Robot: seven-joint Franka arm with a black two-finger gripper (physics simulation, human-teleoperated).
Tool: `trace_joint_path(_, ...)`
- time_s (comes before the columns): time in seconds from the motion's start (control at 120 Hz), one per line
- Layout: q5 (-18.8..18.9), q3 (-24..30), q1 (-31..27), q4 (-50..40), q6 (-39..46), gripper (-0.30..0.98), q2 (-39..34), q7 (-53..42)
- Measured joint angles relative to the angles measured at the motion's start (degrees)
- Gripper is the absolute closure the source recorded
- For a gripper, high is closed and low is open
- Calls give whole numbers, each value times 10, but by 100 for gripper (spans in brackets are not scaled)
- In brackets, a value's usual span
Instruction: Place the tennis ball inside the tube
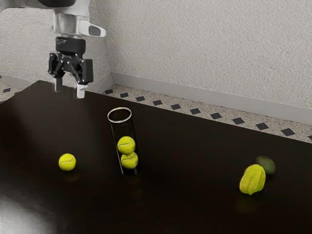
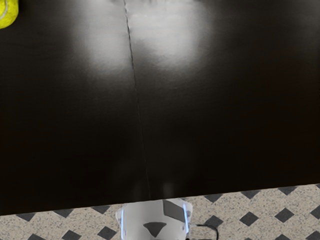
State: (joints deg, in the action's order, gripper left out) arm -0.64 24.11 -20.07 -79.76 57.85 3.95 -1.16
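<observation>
High over the table's far part, toward the exterior view's upper left, my gripper point(image 1: 69, 91) hangs open with nothing between its fingers. A loose yellow-green tennis ball point(image 1: 67, 162) lies on the table at the exterior view's left. The clear tube point(image 1: 120, 115) stands upright beside it, a pale rim around its open top. Two tennis balls point(image 1: 126, 145) are stacked inside the tube. In the wrist view, part of a tennis ball point(image 2: 7, 12) shows at the picture's corner.
On the dark table point(image 1: 185, 161), a yellow ridged fruit point(image 1: 252, 180) lies against a dark green fruit point(image 1: 266, 165) at the exterior view's right. The robot's base point(image 2: 155, 220) stands beyond the table edge, on a tiled floor point(image 2: 250, 218).
</observation>
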Motion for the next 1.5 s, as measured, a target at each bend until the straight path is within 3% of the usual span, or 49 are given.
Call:
trace_joint_path(0.117, 4, -15, 9, -31, 111, 0, -13, -5)
trace_joint_path(0.292, -5, -68, 2, -279, 271, 0, -126, -10)
trace_joint_path(0.425, -18, -100, -1, -421, 402, 0, -136, -10)
trace_joint_path(0.575, -24, -131, -1, -513, 542, 0, -121, -9)
trace_joint_path(0.867, -22, -177, -19, -575, 752, 0, -52, -50)
trace_joint_path(1.017, 8, -183, -35, -571, 828, 0, -1, -82)
trace_joint_path(1.5, 23, -197, -24, -535, 903, 2, 76, -150)
